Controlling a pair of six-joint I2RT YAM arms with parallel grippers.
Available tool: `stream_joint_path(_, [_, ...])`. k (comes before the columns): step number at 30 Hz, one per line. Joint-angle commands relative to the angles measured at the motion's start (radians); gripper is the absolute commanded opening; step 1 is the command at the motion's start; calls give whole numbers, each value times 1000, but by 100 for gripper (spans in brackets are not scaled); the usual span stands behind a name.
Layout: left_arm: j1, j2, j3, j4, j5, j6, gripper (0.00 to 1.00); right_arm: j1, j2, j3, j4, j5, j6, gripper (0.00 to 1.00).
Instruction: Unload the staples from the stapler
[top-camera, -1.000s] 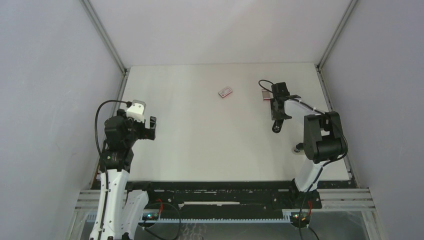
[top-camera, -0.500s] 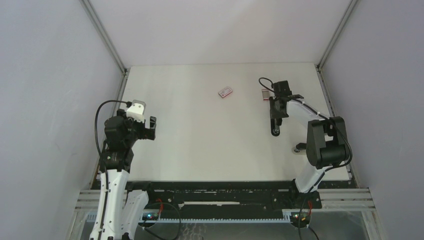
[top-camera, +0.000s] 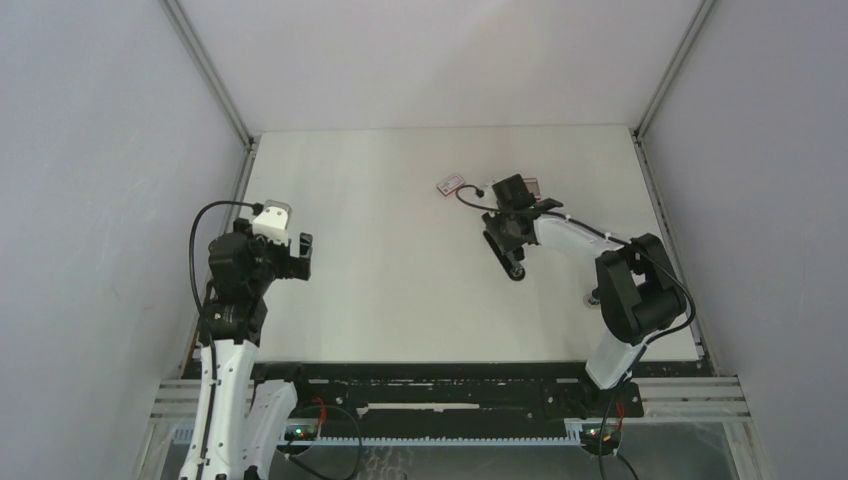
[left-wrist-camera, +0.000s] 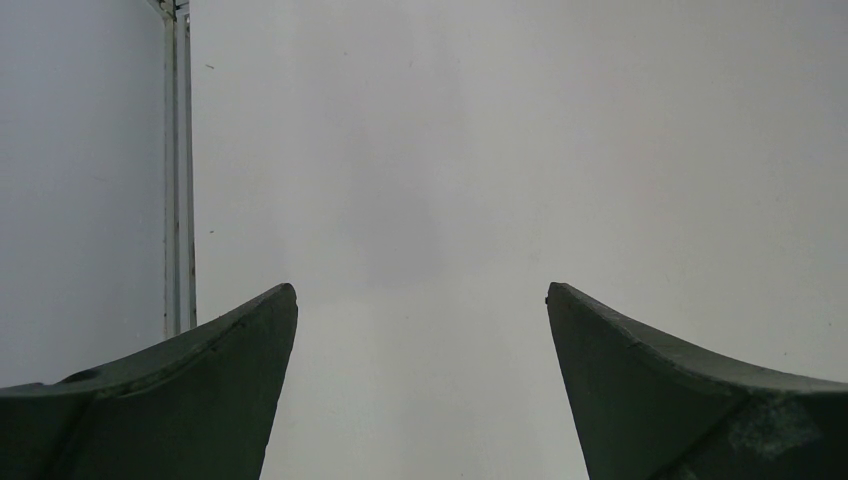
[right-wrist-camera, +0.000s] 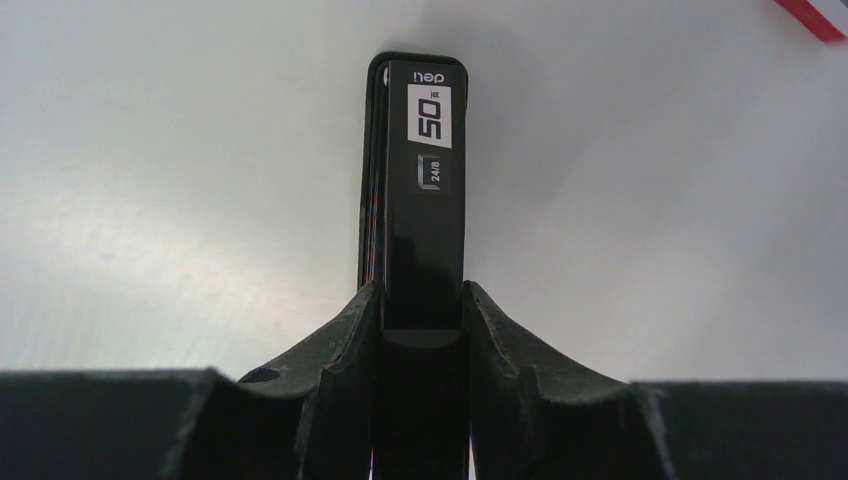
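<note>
**Right arm.** The right arm (top-camera: 575, 232) reaches in over the middle-right part of the tabletop (top-camera: 380, 300). Its jaws are partly closed and clamped on the stapler (top-camera: 511, 263). In the right wrist view the two fingers (right-wrist-camera: 340, 335) press against either side of the black body of the stapler (right-wrist-camera: 425, 200), around the middle of its length. The far part of the body juts straight out ahead of them.

**Stapler.** It is a long, slim black bar with a white label reading "50" and a smaller mark, "24/8", near the far end. From above it lies slanted, with its free end pointing toward the near edge of the tabletop. It cannot be told whether that end touches the surface. The two bars appear closed together.

**Staples.** The staples cannot be made out in any view.

**Left arm.** The left arm (top-camera: 240, 275) is held over the left side of the tabletop, well apart from the stapler. Its jaws stand wide open with nothing between the fingers (left-wrist-camera: 215, 380).

**Other items.** A small red-and-white box (top-camera: 450, 185) lies flat on the tabletop, just beyond and to the left of the right wrist.
</note>
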Motion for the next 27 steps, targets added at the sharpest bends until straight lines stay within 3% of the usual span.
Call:
stream_joint_path(1, [-6,-7,-17,31,11,17,100,107,-7,5,65,-49,-134,16])
stream_joint_path(11, [-6,-9,-18,32,5,19,100,310,63,77,97,-125,-328,16])
stream_joint_path(27, [-5,-5,-19,32,3,21,100,364,134,175,135,-286,-533,23])
